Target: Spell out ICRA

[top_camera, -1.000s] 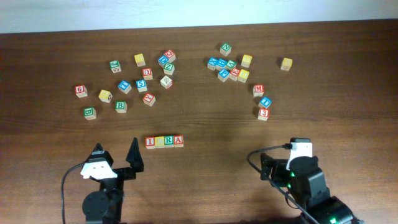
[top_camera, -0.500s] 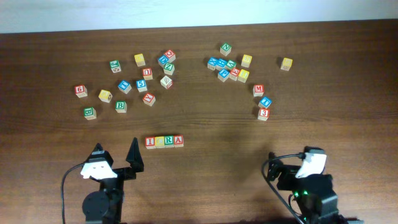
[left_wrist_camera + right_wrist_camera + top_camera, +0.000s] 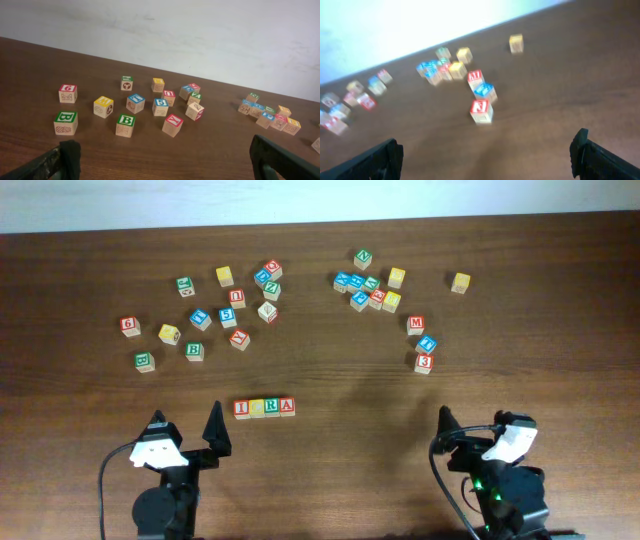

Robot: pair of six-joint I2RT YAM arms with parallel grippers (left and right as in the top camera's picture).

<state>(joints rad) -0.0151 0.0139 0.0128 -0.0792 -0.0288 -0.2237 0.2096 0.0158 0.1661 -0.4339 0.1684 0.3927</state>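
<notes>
Four-block row [image 3: 264,407] on the dark wooden tabletop [image 3: 330,385], blocks touching side to side, front centre in the overhead view. Reads I, then a yellowish block with a letter too small to make out, then R and A. Lies just to the right of the left fingers [image 3: 215,432], about level with their tips, not touching them. Spread wide and gripping nothing, with only bare wood between the tips. Show as dark wedges in both bottom corners of the left wrist view.

Right fingers [image 3: 445,424] likewise parted and empty, well to the right of the row, near the front edge.

Farther back on the left, a loose scatter of blocks [image 3: 228,317], among them a green B block [image 3: 125,125], a red 6 block [image 3: 67,93] and a blue 5 block [image 3: 160,106]. On the right, a tight cluster [image 3: 368,284], several touching, with a lone yellow block [image 3: 460,282] apart to its right. Nearer, a red M block [image 3: 416,324], a blue block [image 3: 426,344] and a red 3 block [image 3: 424,363] in a short file. Appear blurred in the right wrist view.
</notes>
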